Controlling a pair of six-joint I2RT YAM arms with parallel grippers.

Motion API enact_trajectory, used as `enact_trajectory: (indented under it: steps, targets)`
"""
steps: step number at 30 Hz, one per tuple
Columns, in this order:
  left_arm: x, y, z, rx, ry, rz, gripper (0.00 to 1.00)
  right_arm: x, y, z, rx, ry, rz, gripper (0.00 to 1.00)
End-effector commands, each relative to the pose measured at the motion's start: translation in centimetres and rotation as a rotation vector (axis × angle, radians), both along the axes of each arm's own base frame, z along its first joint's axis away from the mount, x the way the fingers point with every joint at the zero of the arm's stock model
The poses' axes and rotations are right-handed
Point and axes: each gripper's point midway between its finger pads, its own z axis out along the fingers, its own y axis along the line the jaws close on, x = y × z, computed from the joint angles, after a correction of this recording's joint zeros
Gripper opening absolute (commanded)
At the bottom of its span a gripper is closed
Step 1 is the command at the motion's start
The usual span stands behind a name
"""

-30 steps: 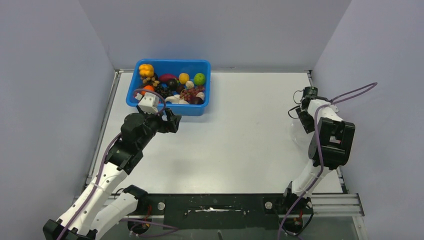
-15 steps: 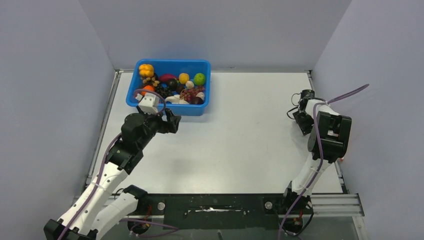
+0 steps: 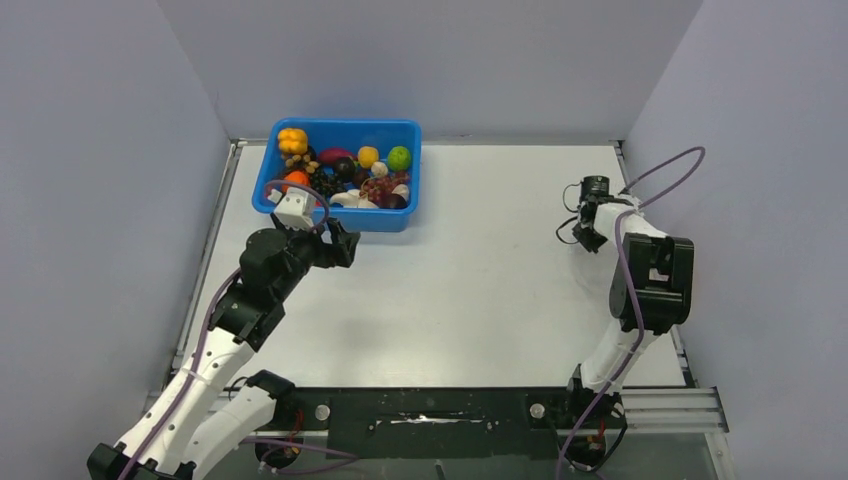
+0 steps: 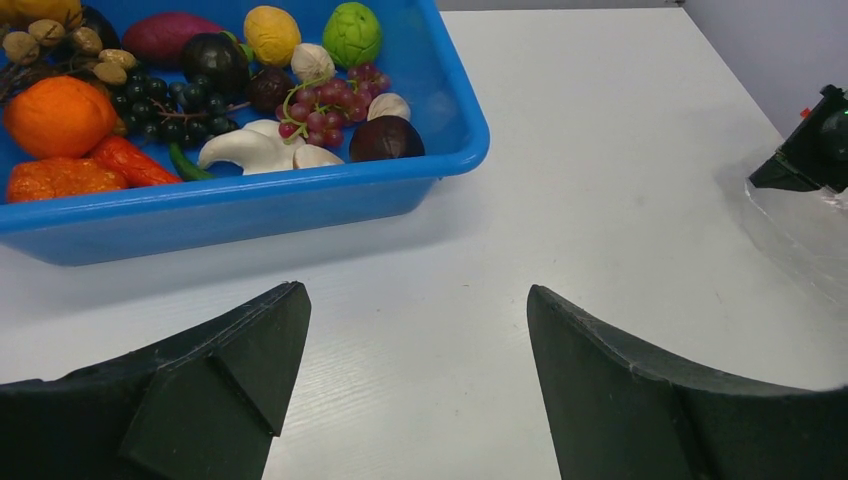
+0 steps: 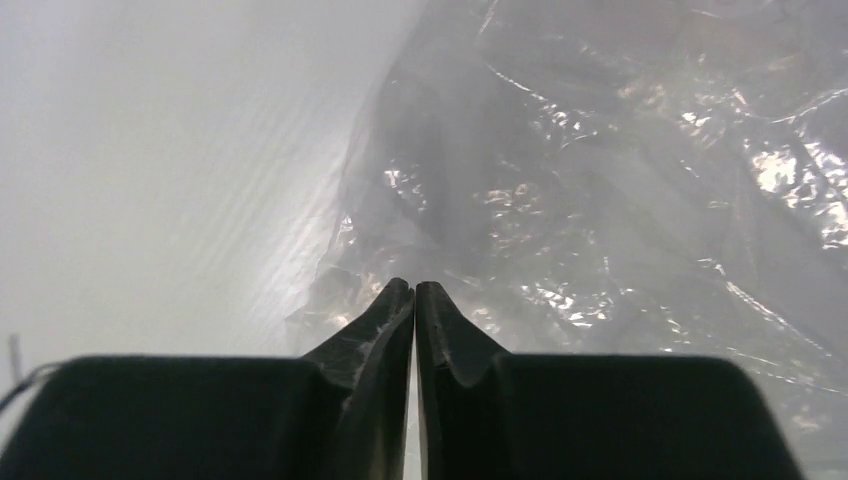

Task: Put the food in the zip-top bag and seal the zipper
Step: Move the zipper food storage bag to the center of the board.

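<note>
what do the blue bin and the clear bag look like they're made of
The blue bin is probably moulded hard plastic: smooth, slightly glossy walls and a rolled rim. The zip-top bag looks like thin clear plastic film: it crinkles and throws bright glints.

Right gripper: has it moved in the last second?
Yes. The right gripper has shifted left, away from the right wall, and closed on the clear zip-top bag.
</note>
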Motion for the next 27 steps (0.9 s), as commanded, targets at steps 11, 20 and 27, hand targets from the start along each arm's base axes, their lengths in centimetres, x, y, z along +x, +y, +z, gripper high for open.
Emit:
enact_trajectory:
  steps: [11, 20, 27]
  targets:
    - [0.1, 0.5, 2.4, -0.02, -0.089, 0.017, 0.8, 4.8, 7.9, 4.8, 0.032, -0.236, 0.451, 0.0]
    - [0.3, 0.6, 2.1, -0.017, -0.083, 0.021, 0.79, 2.8, 6.7, 6.2, -0.073, -0.128, 0.391, 0.44]
    - [0.3, 0.4, 2.1, -0.02, -0.081, 0.012, 0.79, 1.4, 6.8, 7.4, -0.165, -0.059, 0.413, 0.56]
